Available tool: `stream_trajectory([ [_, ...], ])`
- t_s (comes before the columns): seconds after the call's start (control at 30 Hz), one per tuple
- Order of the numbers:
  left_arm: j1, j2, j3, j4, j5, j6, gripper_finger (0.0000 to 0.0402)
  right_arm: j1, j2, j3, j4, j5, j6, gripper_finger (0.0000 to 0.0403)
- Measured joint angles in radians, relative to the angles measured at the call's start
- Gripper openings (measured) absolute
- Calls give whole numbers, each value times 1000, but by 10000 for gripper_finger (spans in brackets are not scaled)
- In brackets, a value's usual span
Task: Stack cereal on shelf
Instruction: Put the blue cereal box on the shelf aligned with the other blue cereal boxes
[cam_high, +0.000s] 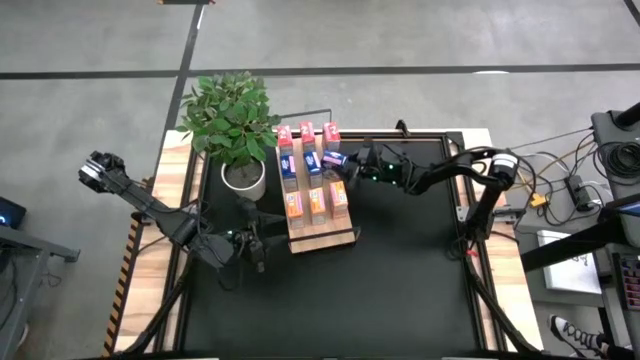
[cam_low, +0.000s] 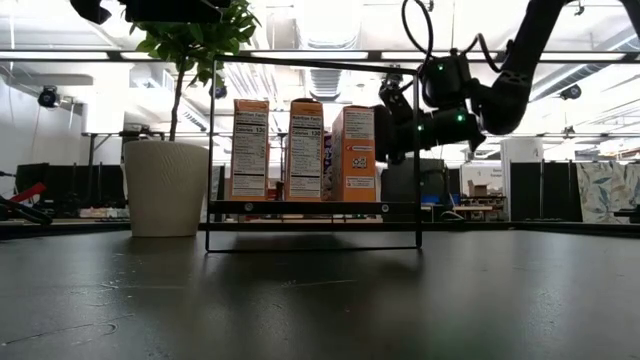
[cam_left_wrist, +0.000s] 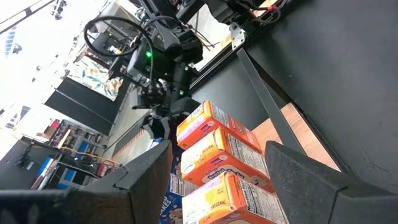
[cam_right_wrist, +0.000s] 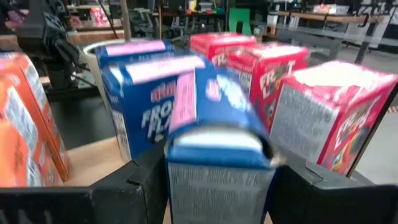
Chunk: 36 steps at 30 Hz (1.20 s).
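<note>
One blue cereal box sits clamped tipped over in the right gripper just over the shelf beside its blue row (left gripper, fingers apart, waits nearby).

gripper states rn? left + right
Left gripper: open, empty, beside the shelf.
Right gripper: closed on a blue cereal box at the shelf.

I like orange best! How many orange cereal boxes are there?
3 orange boxes, side by side at one end of the shelf: one nearest the plant, one in the middle, one farthest from it. None looks hidden.
</note>
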Motion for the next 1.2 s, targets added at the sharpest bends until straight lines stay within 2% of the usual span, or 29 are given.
stream_trajectory([
  [0.23,0,0,0,-1,0,0,241,0,-61,21,-59,0,-2,196],
  [0.53,0,0,0,-8,0,0,241,5,-199,70,-258,0,-1,196],
  [0.73,0,0,0,-16,0,-1,241,4,-337,106,-464,9,-29,196],
  [0.83,0,0,0,-15,0,-3,241,4,-400,126,-624,82,-85,191],
  [0.93,0,0,0,-15,0,-3,241,-4,-424,131,-756,177,-138,167],
  [1.03,0,0,0,-15,19,-3,241,-19,-402,128,-810,188,-140,127],
  [1.2,0,0,0,-15,51,-3,241,-25,-301,126,-780,184,-144,51],
])
